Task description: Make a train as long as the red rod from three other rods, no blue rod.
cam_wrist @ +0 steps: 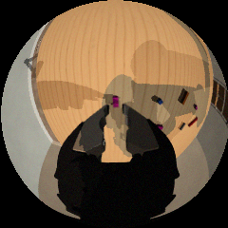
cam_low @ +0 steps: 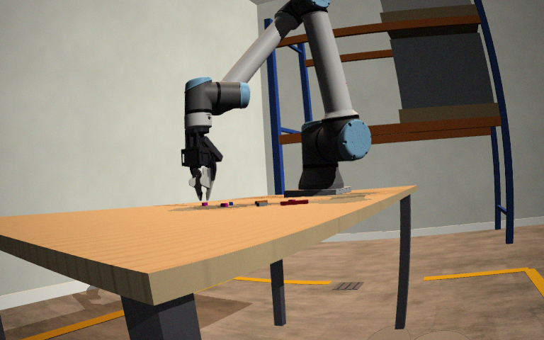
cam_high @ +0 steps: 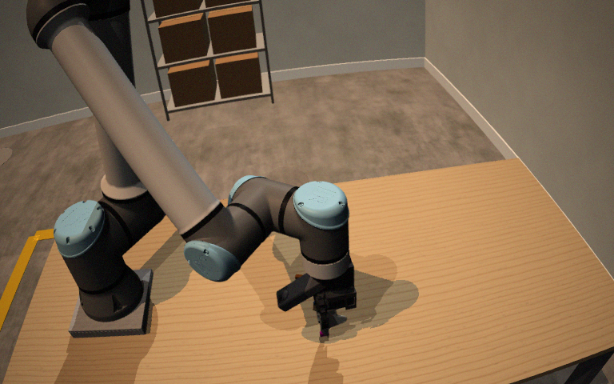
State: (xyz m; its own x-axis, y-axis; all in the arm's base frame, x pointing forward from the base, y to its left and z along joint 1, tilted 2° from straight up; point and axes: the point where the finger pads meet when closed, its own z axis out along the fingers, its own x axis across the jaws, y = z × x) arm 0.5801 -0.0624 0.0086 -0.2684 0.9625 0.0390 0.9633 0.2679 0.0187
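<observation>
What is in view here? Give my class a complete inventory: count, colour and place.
Magenta rods: three; one by the fingertips, one nearby, one behind the red rod
Blue rod: one, beside a dark shape, unclear
Orange rod: one, behind the grey
Grey rod: one
Red rod: one
Table: one, wooden
Racks: two, grey and blue-orange, loaded, beyond the table
Floor markings: several, yellow
Arm: one, grey, black, light blue
End effector: one, mostly black, open
</observation>
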